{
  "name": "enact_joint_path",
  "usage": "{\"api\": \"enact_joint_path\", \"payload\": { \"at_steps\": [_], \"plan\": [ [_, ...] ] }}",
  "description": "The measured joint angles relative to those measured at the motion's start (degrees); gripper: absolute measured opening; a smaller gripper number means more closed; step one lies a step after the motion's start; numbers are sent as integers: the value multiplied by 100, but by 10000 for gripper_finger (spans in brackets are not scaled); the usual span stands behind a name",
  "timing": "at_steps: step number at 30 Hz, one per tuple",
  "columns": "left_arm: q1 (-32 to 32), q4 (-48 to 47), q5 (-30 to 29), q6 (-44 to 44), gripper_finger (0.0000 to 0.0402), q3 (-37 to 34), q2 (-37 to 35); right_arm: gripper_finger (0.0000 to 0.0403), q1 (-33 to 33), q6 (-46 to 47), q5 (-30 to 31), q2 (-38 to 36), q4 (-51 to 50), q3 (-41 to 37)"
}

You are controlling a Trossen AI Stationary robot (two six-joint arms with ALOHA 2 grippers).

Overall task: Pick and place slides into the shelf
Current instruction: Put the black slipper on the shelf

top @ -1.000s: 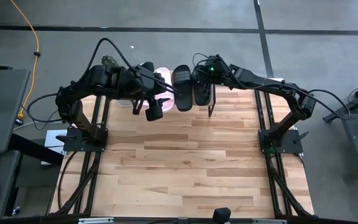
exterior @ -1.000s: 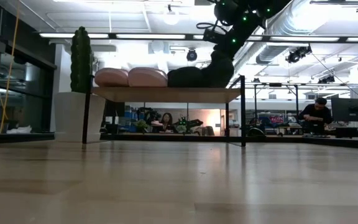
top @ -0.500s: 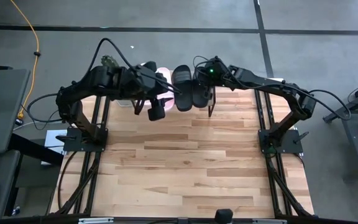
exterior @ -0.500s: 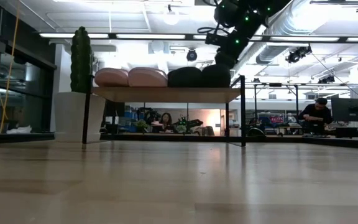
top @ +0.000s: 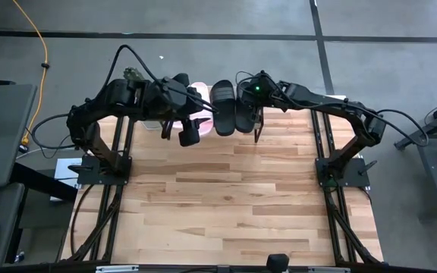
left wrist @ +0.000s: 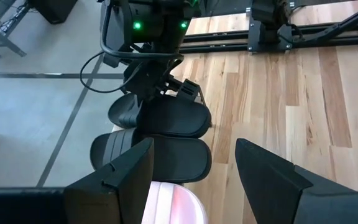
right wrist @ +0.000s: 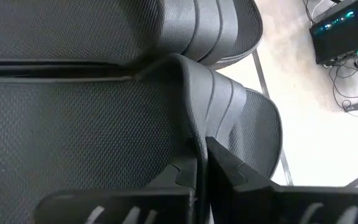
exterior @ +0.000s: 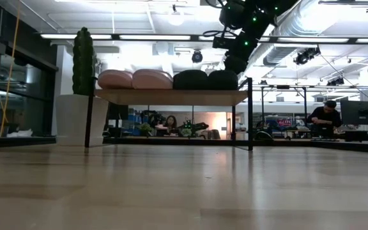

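Four slides are sitting in a row on the shelf (exterior: 171,96) at the far edge of the surface (top: 226,197): two pink slides (exterior: 135,78) nearest the cactus pot (exterior: 75,118), then two black slides (exterior: 206,79) toward the other end. The right end effector (top: 246,97) is hanging just above the outermost black slide, its fingers (right wrist: 204,165) pressed together and, in its wrist view, close over the strap; they are still pinching it. The left end effector (left wrist: 191,168) is hovering spread and empty over the inner slides.

By my judgement the placing is all but finished, so the step in hand is opening the right gripper to let go of the strap. The right arm should then be rising straight up before swinging back, since a sideways drag could hook the strap and pull the slide off the shelf's edge. The left arm should likewise be lifting clear of the pink pair.
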Motion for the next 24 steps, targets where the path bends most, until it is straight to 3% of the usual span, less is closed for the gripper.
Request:
{"api": "enact_joint_path", "payload": {
  "at_steps": [14,24],
  "plan": [
    [1,-1,0,-7,214,0,-10,8,-4,2,-238,0,-157,0],
    [0,-1,0,-7,214,0,-10,100,2,44,-206,7,-243,-7]
  ]
}}
